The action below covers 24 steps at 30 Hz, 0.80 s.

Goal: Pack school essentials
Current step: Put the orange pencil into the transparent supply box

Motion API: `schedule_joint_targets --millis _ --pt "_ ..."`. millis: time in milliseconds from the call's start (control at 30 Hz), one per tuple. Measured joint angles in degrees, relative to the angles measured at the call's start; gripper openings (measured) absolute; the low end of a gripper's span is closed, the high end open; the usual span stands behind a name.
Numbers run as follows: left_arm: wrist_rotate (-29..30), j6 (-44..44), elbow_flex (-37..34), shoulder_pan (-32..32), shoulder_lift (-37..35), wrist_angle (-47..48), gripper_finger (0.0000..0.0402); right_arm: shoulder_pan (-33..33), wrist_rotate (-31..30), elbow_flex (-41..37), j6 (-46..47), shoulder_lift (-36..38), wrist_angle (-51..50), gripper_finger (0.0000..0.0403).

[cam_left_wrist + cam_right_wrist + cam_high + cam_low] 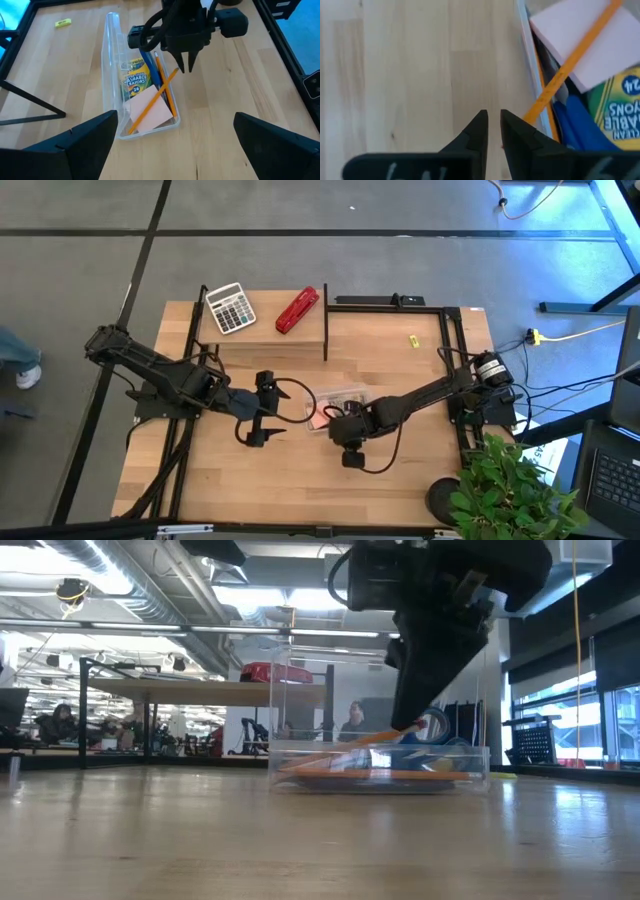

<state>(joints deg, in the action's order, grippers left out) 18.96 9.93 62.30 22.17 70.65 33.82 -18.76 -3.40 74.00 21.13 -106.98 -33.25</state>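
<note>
A clear box (112, 75) sits on the wooden counter (300, 470) near its centre, open at the top. Inside lie a crayon pack (136, 75), a pink pad (150, 111), a blue item (577, 127) that cannot be identified for certain, and pencils (170, 97). One pencil (152, 102) rests diagonally across the pink pad, its upper end leaning on the box's long wall. The right gripper (185, 65) hangs just beside that wall, near the raised pencil end, its fingers (477, 131) drawn narrow with a slim gap and nothing between them. The left gripper (262, 410) waits apart from the box on its other side, fingers (75, 145) spread wide and empty. A small yellow piece (412, 340) lies on the counter well apart from the box. A calculator (230, 308) and a red stapler (297, 311) sit at the counter's far edge.
</note>
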Motion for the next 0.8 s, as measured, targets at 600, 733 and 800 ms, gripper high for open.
schedule_joint_targets --millis 600,733,800 --pt "0.0 0.0 0.0 0.0 0.0 0.0 0.0393 0.0 -9.4 0.0 1.2 0.0 -8.6 0.0053" --pt "0.0 0.0 0.0 0.0 0.0 0.0 0.0393 0.0 -11.4 0.0 1.3 0.0 -11.0 0.0053" --pt "0.0 0.0 0.0 0.0 0.0 0.0 0.0393 0.0 -13.4 0.0 2.0 0.0 -12.1 0.0053"
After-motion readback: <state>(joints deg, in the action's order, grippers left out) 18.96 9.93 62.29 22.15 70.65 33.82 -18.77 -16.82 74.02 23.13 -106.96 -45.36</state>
